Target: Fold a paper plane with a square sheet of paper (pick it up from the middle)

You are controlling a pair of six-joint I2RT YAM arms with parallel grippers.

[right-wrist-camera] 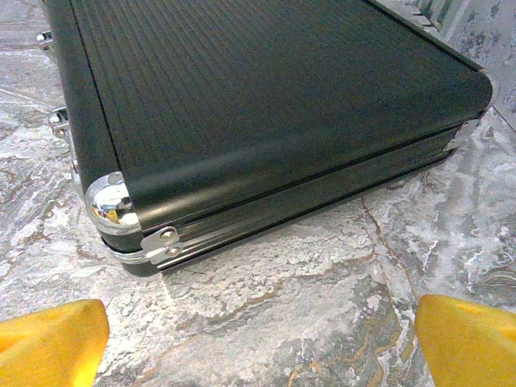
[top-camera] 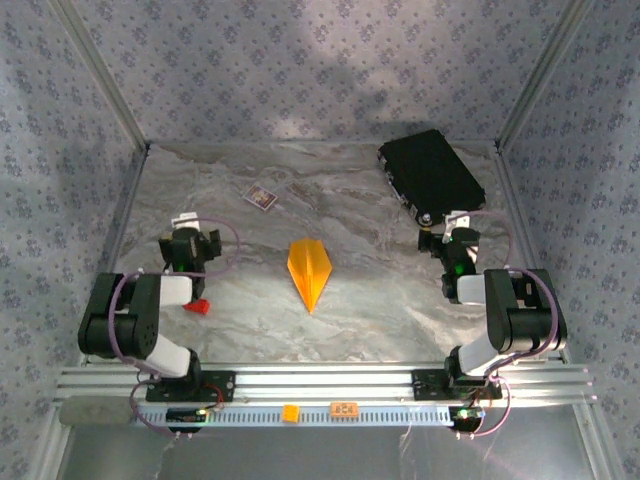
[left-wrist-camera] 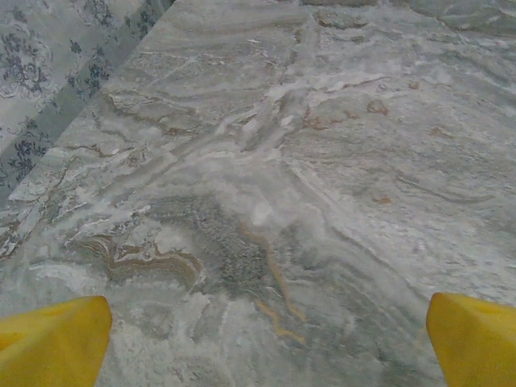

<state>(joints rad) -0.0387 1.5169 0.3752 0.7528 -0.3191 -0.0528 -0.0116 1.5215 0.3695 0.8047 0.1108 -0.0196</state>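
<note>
pointed creased paper plane [top-camera: 310, 271], marble-veined table [top-camera: 370, 300]

Left gripper [top-camera: 190, 232] and right gripper [top-camera: 450, 232] are both pointing forward and downward, jaws standing wide apart, holding nothing.

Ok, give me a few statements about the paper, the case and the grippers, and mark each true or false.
1. The paper plane lies on the table between the two arms, in neither gripper. True.
2. The left gripper is shut on the plane. False: its jaws are open over bare table.
3. The black case lies closed just ahead of the open right gripper. True.
4. The paper is a flat unfolded square. False: it is folded into a pointed dart.
5. The small red block sits on the case. False: it lies on the table beside the left arm.
</note>
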